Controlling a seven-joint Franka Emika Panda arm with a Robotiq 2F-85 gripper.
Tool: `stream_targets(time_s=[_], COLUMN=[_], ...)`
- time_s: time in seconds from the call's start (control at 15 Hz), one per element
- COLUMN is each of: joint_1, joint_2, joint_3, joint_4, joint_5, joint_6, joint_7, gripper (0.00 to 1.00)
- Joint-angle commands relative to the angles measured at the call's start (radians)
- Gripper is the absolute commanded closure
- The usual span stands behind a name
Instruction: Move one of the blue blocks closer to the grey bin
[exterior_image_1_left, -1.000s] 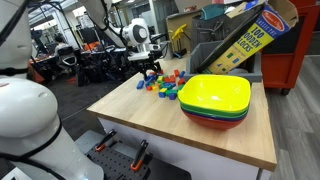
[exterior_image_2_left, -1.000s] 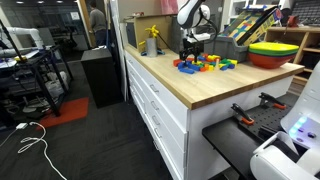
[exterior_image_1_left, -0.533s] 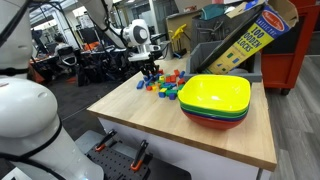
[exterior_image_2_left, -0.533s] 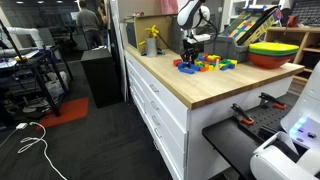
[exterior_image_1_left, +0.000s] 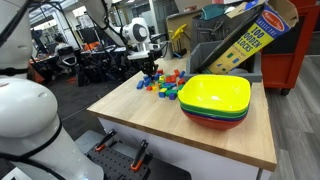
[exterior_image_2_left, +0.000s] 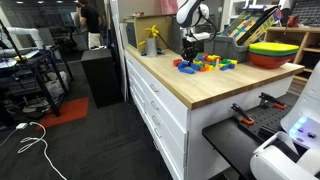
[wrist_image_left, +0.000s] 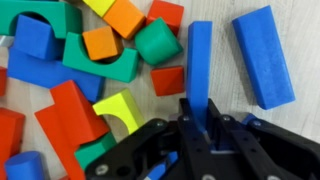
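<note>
1. Spreading beneath the gripper, the table (exterior_image_1_left: 150, 120) has a pale, smooth wooden top with straight edges.
2. The bin (exterior_image_1_left: 208, 52) is a dark grey box with straight walls. It stands past the block pile from the gripper, well apart from it, with a printed cardboard box (exterior_image_1_left: 250, 38) leaning in it.
3. Glossy square bowls (exterior_image_1_left: 215, 95) with rounded corners sit nested, yellow over green over red, further from the gripper than the pile.
4. The gripper (wrist_image_left: 200, 112) is black and hard-edged, set low over the tabletop at the pile's edge. Its jaws are narrow, and its fingers (wrist_image_left: 185, 118) press both long sides of the slim block at the near end.
5. The slim block (wrist_image_left: 200, 55) is a long, matte blue bar lying flat on the wood and pointing straight away from the gripper.
6. A broader blue bar (wrist_image_left: 265, 55) lies just beside the slim block on the bare wood, slightly tilted and apart from it.
7. On the slim block's other side lie painted wooden pieces:
   - a green arch (wrist_image_left: 100, 65)
   - an orange cube (wrist_image_left: 100, 42)
   - a red wedge (wrist_image_left: 168, 80)
   - a yellow-green arch (wrist_image_left: 120, 110) close to the fingers
</note>
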Motion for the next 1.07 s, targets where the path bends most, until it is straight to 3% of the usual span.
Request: stream_targets(time_s=[0.0,0.27,1.0], joint_1=[0.002,0.017,0.041], joint_2=[-0.043,-0.052,0.078], joint_3=[0.0,-0.02,-0.131], joint_4=[0.035,0.094,0.243], joint_5=[0.009,-0.028,-0.218], joint_6=[-0.062,-0.085,-0.074], joint_7=[0.052,0.148,0.411], gripper=[0.96,0.96,0.96])
